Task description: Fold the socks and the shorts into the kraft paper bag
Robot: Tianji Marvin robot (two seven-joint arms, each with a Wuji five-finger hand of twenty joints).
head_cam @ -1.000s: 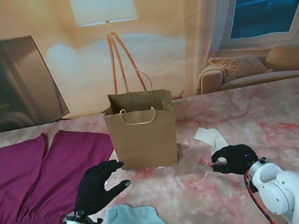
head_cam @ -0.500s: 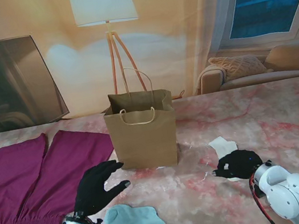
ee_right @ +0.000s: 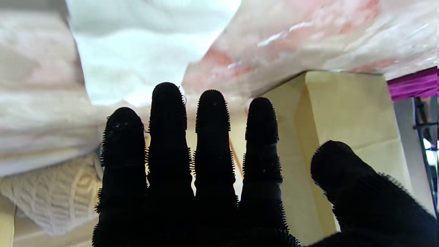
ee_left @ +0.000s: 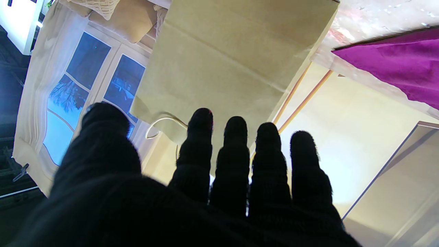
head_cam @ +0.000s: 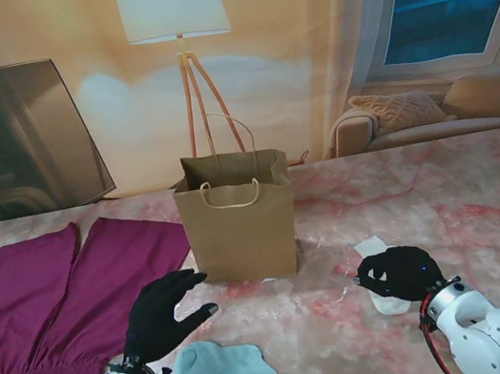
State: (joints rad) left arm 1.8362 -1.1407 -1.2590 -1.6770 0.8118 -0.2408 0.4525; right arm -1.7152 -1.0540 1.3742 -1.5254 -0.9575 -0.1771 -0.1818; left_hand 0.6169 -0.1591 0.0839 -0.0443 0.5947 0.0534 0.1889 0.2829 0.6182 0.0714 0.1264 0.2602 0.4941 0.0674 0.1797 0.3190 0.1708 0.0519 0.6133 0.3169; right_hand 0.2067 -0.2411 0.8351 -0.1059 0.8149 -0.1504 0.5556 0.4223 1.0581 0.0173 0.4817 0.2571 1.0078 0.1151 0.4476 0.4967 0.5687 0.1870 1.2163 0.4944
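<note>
Your right hand (head_cam: 399,273) sits over the white sock (head_cam: 373,248), which lies flat on the pink marbled table (head_cam: 484,194) to the right of the kraft paper bag (head_cam: 238,218). Part of the sock shows farther from you than the hand and part nearer. From the stand view the thumb and fingers curl toward each other, but you cannot tell whether they actually pinch the fabric. The right wrist view shows 4 fingers (ee_right: 168,113) extended side by side with the sock (ee_right: 137,58) just beyond the tips.

Your left hand (head_cam: 161,311) hovers spread and empty, just left of the bag's front. The blue sock (head_cam: 223,366) lies nearer to you, close beside the wrist. The maroon shorts (head_cam: 47,300) are spread flat at the far left.

The bag stands upright and open-topped; you cannot see its inside.
</note>
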